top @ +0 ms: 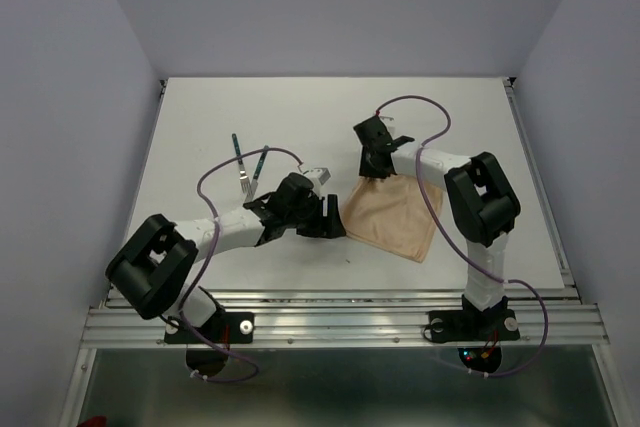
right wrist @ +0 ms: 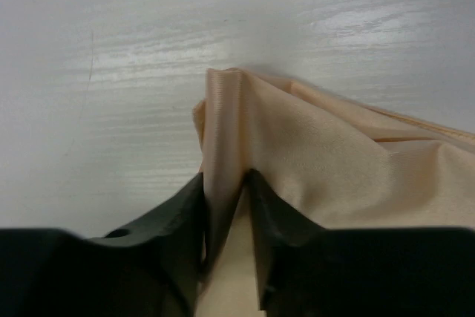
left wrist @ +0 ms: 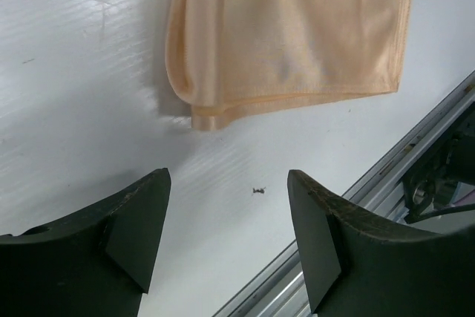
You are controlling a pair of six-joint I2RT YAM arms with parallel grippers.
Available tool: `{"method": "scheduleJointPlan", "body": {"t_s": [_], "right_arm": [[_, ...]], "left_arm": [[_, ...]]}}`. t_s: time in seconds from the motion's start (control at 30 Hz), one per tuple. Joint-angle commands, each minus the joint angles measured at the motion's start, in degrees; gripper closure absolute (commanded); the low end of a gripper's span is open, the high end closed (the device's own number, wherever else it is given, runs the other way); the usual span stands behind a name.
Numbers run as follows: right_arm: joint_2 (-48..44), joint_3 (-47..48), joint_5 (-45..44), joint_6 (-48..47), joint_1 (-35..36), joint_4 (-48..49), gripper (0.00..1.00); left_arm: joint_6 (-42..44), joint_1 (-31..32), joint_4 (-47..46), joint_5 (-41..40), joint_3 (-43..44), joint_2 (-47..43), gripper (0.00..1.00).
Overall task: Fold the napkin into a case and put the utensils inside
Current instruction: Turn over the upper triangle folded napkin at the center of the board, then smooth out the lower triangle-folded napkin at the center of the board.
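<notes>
Top external view: the napkin, folded into a flat square, lies right of the centre of the table, toward its near edge. The left gripper stands wide open and empty just beside the napkin's left corner. The right gripper stands partly open around a raised ridge of cloth at the far corner. The utensils lie left of centre, apart from the cloth.

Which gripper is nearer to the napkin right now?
Right. The right gripper stands partly open around a raised fold of the napkin; the left gripper hangs open just short of a folded corner, not touching.
</notes>
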State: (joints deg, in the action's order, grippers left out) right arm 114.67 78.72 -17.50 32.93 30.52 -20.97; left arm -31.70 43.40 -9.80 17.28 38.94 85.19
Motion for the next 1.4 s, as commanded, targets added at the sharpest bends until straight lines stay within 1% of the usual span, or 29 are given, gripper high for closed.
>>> {"method": "scheduleJointPlan", "body": {"t_s": [0.0,0.07,0.13,0.23,0.27,0.3,0.33,0.4,0.43,0.47,0.5,0.53,0.57,0.6,0.63,0.67,0.73,0.77,0.8,0.87,0.93,1.07,1.23,1.37], "right_arm": [[-0.5,1.6,-0.7,-0.7,0.6,1.6,0.48],[-1.6,2.0,0.7,-0.4,0.6,1.5,0.3],[-2.8,2.5,1.5,-0.1,0.6,1.5,0.27],[-6.6,2.9,0.7,1.5,0.6,0.9,0.27],[-8.1,2.5,-0.5,2.0,0.6,1.3,0.25],[-12.1,1.8,-1.1,2.4,0.6,1.7,0.24],[-14.1,-0.1,-1.7,3.3,0.6,2.2,0.23],[-18.1,-2.1,-3.3,3.9,0.6,3.1,0.22],[-19.9,-3.0,-4.0,4.3,0.6,3.2,0.22],[-23.2,-5.4,-5.3,4.5,0.6,3.1,0.22],[-24.8,-6.9,-6.1,4.6,0.6,3.1,0.24],[-27.9,-8.6,-6.8,4.9,0.6,3.1,0.28],[-29.5,-12.4,-7.4,5.2,-0.3,2.8,0.39],[-31.0,-14.5,-8.0,5.7,-0.9,2.5,0.45],[-34.0,-16.7,-7.8,7.0,-3.1,2.3,0.59],[-35.5,-21.0,-7.2,7.7,-4.6,2.3,0.65],[-38.0,-24.9,-3.3,8.9,-7.7,2.3,0.76],[-40.1,-28.0,-2.0,8.9,-10.2,2.3,0.83],[-40.8,-29.2,-1.6,8.6,-11.1,2.2,0.86],[-42.1,-30.8,-1.1,7.8,-12.4,1.0,0.89],[-42.7,-32.2,-0.1,7.1,-13.1,0.5,0.9],[-40.7,-33.5,2.8,6.1,-13.1,-0.3,0.92],[-38.0,-35.1,4.4,5.7,-13.1,-0.4,0.93],[-36.8,-34.2,4.5,4.6,-13.1,-0.5,0.93]], "left_arm": [[-0.5,0.0,5.9,-4.8,0.3,-7.0,0.24],[-0.2,-0.3,8.6,-6.5,0.6,-10.1,0.25],[0.1,-0.4,11.3,-8.1,1.1,-12.5,0.25],[0.4,-0.6,13.6,-9.2,2.5,-14.2,0.25],[0.5,-0.8,13.8,-9.5,2.8,-14.3,0.25],[0.5,-0.9,13.8,-9.4,3.6,-14.3,0.26],[0.6,-1.1,13.6,-9.1,4.0,-14.2,0.27],[0.7,-1.3,13.1,-8.8,5.2,-12.9,0.32],[0.7,-1.3,13.0,-8.7,6.7,-12.1,0.37],[0.8,-1.4,12.8,-8.1,7.5,-10.1,0.49],[0.7,-1.4,12.5,-7.7,9.4,-9.1,0.56],[0.6,-1.4,12.1,-7.2,10.3,-7.9,0.67],[0.6,-1.3,11.3,-6.6,11.1,-5.8,0.92],[0.6,-1.4,10.9,-6.6,12.6,-4.8,1.0],[0.9,-1.4,10.2,-6.6,13.3,-2.4,1.0],[0.9,-1.3,10.2,-6.4,14.0,-1.2,1.0],[1.1,-1.4,10.2,-5.5,16.5,2.9,1.0],[1.0,-1.3,8.8,-4.8,17.2,4.2,1.0],[1.0,-1.4,8.3,-4.7,18.2,5.2,1.0],[1.3,-1.4,7.6,-5.2,19.0,8.1,1.0],[1.5,-1.4,7.5,-6.0,19.8,10.9,1.0],[1.6,-1.4,7.0,-6.8,19.6,14.3,1.0],[1.0,-1.3,5.4,-6.4,16.9,16.5,1.0],[0.9,-1.4,5.2,-5.5,15.0,15.8,1.0]]}}
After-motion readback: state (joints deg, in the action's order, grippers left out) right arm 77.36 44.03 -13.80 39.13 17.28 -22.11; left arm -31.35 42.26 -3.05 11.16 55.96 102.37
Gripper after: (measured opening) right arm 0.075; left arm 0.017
